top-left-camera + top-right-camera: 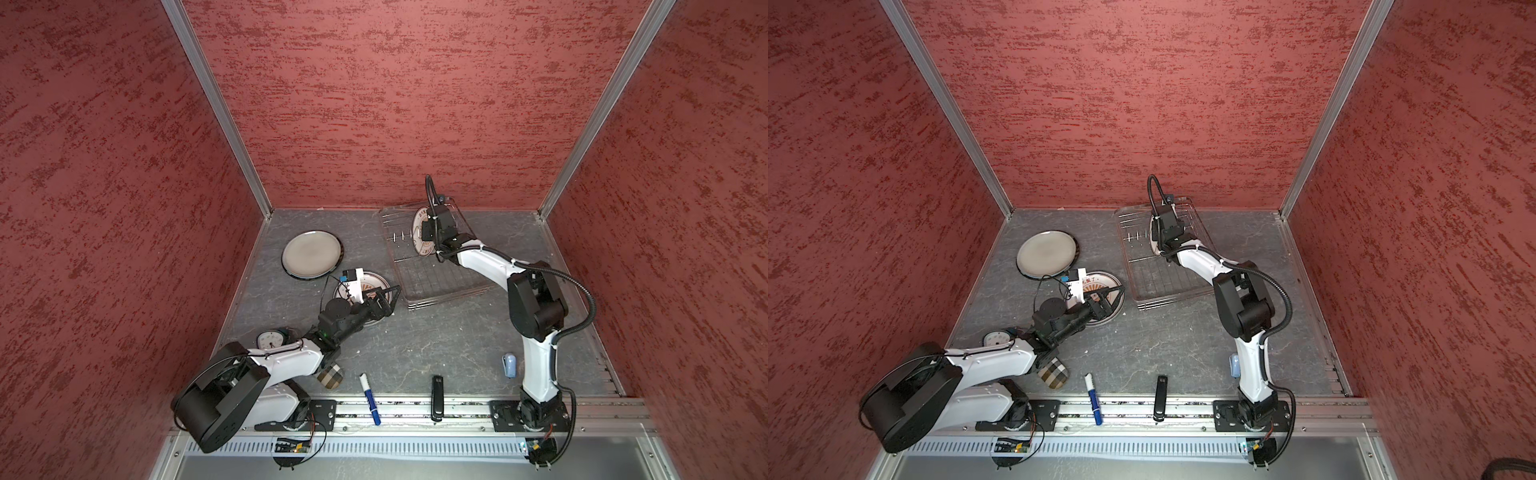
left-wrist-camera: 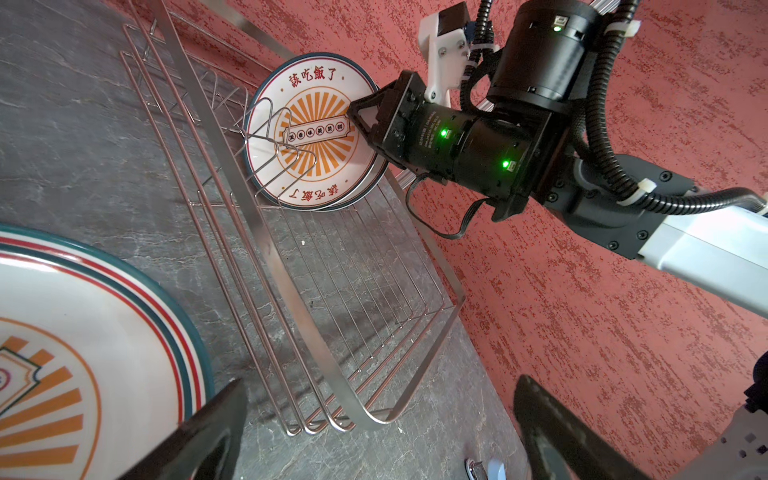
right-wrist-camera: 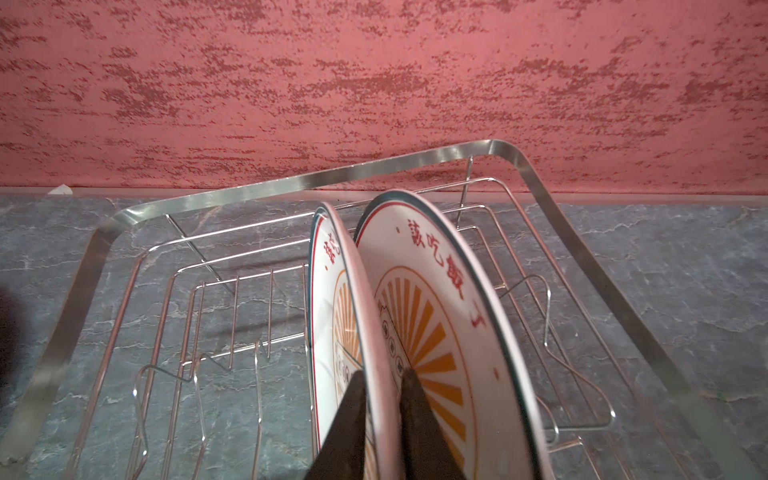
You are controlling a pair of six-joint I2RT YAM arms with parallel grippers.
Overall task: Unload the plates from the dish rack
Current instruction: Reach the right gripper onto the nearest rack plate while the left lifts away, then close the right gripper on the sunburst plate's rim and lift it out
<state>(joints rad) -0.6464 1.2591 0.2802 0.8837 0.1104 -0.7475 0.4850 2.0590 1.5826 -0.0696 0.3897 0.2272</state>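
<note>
- The right gripper (image 3: 383, 374) is inside the dish rack (image 3: 291, 185). Its jaws pinch the rim of the front plate (image 3: 419, 299): 1 finger lies on the sunburst face and the other sits in the gap behind it, on the side of the rear plate (image 3: 328, 291).
- In both top views the rack sits at about 1 o'clock on the desk (image 1: 415, 345). The 2 plates stand on edge toward its 12 o'clock end, held among the prongs (image 2: 270, 124).
- The relation that matters: the front plate faces roughly 9 o'clock, so its disc runs close to the 12-to-6 line. The right arm reaches it from the 4 o'clock side and grips the upper rim on the side nearest itself.
- My judgement is that the lift should go straight up in the plate's own plane. Any sideways pull toward 9 or 3 o'clock would press it against a prong or against the rear plate, which stands just beside it.
- The left gripper (image 2: 376, 392) has its jaws spread wide and holds nothing. It hovers at 9 o'clock over a flat sunburst plate (image 1: 374, 280), right beside the rack's near-left corner, but the right arm is plainly the nearer one.
- A grey plate (image 1: 311, 253) lies flat at 10 o'clock. At least 2 plates are out and 2 are still racked, so the task looks about halfway done or a little past.
</note>
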